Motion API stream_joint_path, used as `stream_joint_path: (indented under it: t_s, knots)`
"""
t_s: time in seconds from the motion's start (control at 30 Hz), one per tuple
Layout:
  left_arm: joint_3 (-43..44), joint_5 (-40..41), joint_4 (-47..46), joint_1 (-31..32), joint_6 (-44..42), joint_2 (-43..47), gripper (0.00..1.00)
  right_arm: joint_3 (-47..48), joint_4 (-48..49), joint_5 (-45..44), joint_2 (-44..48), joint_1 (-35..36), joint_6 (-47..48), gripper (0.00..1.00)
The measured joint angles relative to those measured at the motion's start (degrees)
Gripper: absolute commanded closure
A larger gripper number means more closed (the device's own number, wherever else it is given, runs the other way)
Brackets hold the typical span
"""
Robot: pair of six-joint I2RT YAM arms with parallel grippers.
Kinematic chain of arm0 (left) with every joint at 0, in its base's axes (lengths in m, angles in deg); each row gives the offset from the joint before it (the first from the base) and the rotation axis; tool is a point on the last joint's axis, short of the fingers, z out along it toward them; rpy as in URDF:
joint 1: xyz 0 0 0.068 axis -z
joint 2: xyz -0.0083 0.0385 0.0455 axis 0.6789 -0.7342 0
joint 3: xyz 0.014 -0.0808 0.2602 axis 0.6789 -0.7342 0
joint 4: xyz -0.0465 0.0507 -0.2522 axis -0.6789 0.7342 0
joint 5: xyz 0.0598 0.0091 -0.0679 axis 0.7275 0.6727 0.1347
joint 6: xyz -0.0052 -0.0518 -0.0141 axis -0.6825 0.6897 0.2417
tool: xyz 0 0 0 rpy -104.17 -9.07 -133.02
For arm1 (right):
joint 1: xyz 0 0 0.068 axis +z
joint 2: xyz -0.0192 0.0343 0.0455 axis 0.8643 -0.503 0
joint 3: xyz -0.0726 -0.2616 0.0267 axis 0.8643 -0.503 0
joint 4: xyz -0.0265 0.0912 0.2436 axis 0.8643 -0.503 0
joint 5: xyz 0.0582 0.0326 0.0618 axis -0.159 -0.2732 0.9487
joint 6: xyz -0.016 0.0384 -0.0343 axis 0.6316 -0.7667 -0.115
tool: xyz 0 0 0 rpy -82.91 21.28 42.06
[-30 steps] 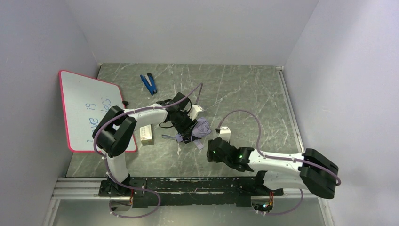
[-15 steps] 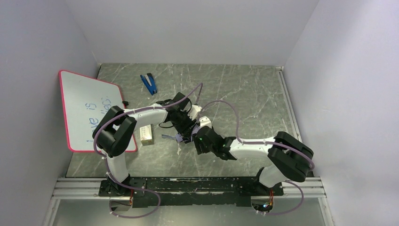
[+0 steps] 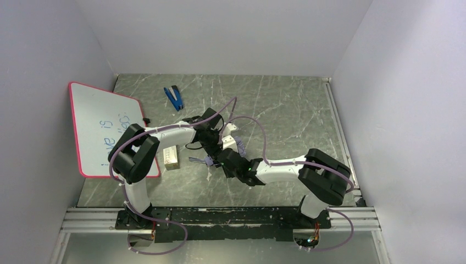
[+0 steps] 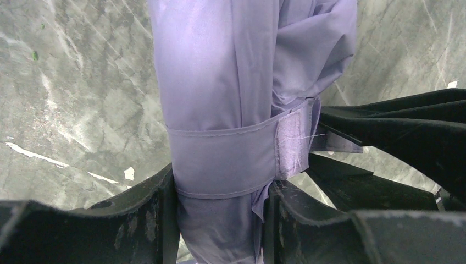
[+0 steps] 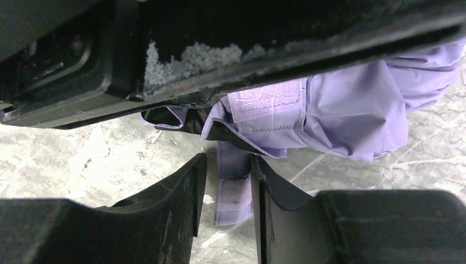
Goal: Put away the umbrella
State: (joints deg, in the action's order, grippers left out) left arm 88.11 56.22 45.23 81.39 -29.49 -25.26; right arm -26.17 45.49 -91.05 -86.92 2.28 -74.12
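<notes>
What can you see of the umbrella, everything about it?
The umbrella is a folded bundle of pale lavender fabric, smooth and creased, over the grey marbled table. A matching strap wraps around it, a fuzzy fastener patch showing. The left claw clamps the bundle at the strap. The strap's loose end hangs between the fingers of the right claw; whether they grip it is unclear.

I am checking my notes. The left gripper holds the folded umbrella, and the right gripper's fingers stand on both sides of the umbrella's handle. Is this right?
Not quite: the right gripper has its fingers on both sides of the loose end of the closure strap, not the handle. The right wrist view shows it. The left gripper does hold the folded umbrella.
</notes>
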Motion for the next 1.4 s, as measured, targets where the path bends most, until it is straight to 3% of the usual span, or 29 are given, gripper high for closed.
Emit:
stream_joint_path:
  t_s: [0.1,0.27,0.37,0.63,1.03,1.4]
  knots:
    - [0.0,0.0,0.0,0.0,0.0,0.0,0.95,0.0,-0.4,-0.4,0.0,0.0,-1.4,0.63]
    - [0.0,0.0,0.0,0.0,0.0,0.0,0.95,-0.2,-0.7,-1.6,0.0,0.3,-3.4,0.8]
    - [0.0,0.0,0.0,0.0,0.0,0.0,0.95,0.2,-1.6,-2.9,-0.2,0.3,-4.5,1.0]
    - [0.0,0.2,0.0,0.0,0.0,0.0,0.95,0.7,-3.6,-4.8,0.0,0.2,-6.6,1.0]
    - [0.0,0.0,-0.3,1.2,1.1,0.0,0.95,-10.1,-3.3,-2.5,18.2,-1.9,-14.5,1.0]
    - [0.0,0.1,-0.1,1.7,2.9,0.1,0.95,-13.9,-5.7,-0.7,25.0,-0.3,-16.5,1.0]
